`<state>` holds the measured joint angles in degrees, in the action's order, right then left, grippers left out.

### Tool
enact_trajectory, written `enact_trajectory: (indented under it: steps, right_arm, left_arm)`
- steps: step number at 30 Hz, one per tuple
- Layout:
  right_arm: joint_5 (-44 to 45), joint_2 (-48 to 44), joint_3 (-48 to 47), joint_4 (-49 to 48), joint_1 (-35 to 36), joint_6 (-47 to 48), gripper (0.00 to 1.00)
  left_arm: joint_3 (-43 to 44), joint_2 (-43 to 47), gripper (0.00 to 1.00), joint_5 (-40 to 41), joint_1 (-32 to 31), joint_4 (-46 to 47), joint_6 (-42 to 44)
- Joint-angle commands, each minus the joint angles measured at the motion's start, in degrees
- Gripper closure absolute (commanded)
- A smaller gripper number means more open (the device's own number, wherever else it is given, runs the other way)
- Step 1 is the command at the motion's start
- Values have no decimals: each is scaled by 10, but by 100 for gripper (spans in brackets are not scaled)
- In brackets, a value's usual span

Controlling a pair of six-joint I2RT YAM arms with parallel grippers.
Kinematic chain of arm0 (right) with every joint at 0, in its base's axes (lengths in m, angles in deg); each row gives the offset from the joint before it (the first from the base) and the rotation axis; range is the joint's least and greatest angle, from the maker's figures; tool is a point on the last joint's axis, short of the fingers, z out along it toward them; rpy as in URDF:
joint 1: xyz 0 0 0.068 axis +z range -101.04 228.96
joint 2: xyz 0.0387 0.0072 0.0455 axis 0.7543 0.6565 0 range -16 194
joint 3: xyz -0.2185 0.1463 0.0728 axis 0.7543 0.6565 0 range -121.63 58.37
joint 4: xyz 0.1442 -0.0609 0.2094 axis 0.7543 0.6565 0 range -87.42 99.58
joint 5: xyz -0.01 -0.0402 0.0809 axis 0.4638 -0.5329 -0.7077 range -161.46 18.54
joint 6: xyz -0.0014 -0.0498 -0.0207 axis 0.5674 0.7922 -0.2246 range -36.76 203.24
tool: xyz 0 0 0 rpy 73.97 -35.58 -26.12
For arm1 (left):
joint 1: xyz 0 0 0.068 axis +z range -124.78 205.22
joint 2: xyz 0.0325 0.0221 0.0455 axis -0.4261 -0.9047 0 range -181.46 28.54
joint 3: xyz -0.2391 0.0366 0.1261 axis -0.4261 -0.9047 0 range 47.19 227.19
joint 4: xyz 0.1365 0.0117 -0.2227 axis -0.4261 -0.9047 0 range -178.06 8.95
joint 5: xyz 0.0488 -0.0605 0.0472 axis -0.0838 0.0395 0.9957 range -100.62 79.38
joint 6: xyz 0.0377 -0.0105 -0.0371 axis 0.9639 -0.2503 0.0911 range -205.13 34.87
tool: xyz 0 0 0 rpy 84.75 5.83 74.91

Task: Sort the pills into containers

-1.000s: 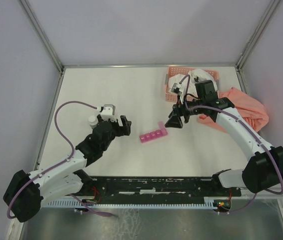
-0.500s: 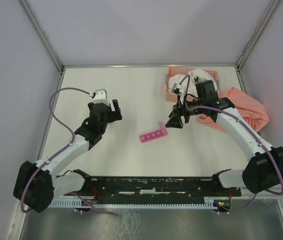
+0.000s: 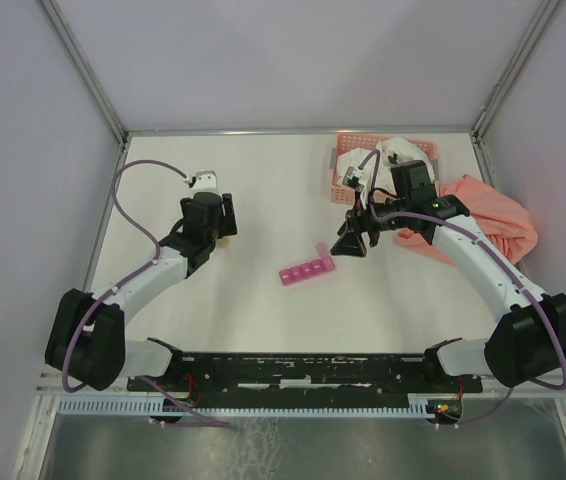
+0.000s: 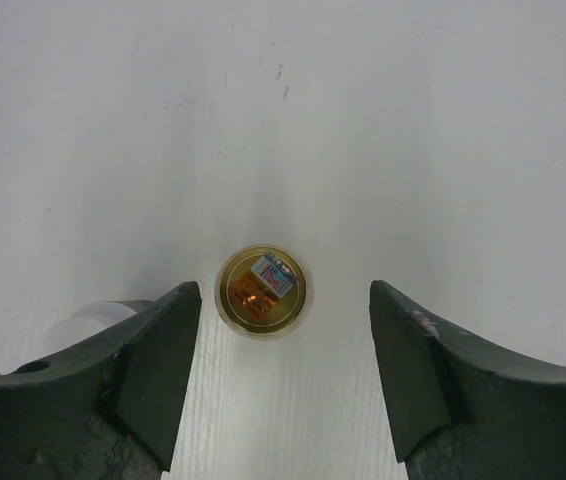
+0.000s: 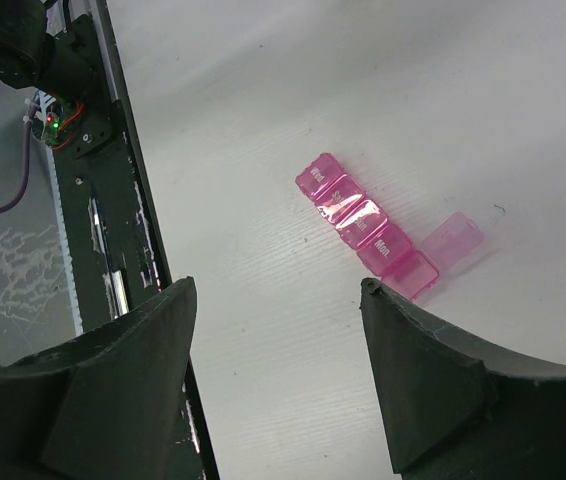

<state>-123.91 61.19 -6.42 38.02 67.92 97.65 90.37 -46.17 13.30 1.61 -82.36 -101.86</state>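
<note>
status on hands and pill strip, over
Left hand open, straddling amber bottle. Right hand open by pill strip, end lid up. White cap beside bottle.

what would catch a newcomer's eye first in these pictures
The bright pink pill organizer lies alone in the middle of the table, with the lid at one end flipped open. Next comes the small amber bottle, seen from straight above, standing between the open jaws of the left tool and touching neither. At the far right sits an orange basket, with a salmon cloth heaped beside it.
</note>
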Motion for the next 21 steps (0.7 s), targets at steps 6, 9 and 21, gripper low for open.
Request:
enact_trajectory:
  steps: [6, 9, 21]
  right_arm:
    - [-3, -8, -8, -2, -2, 7, 25]
    - [-4, -7, -8, -3, -2, 7, 25]
    - [-6, -8, -8, -3, -2, 5, 25]
  left_arm:
    - [46, -36, 33, 28, 11, -9, 31]
    - [50, -46, 34, 26, 12, -12, 31]
    - [59, -68, 45, 6, 19, -18, 29]
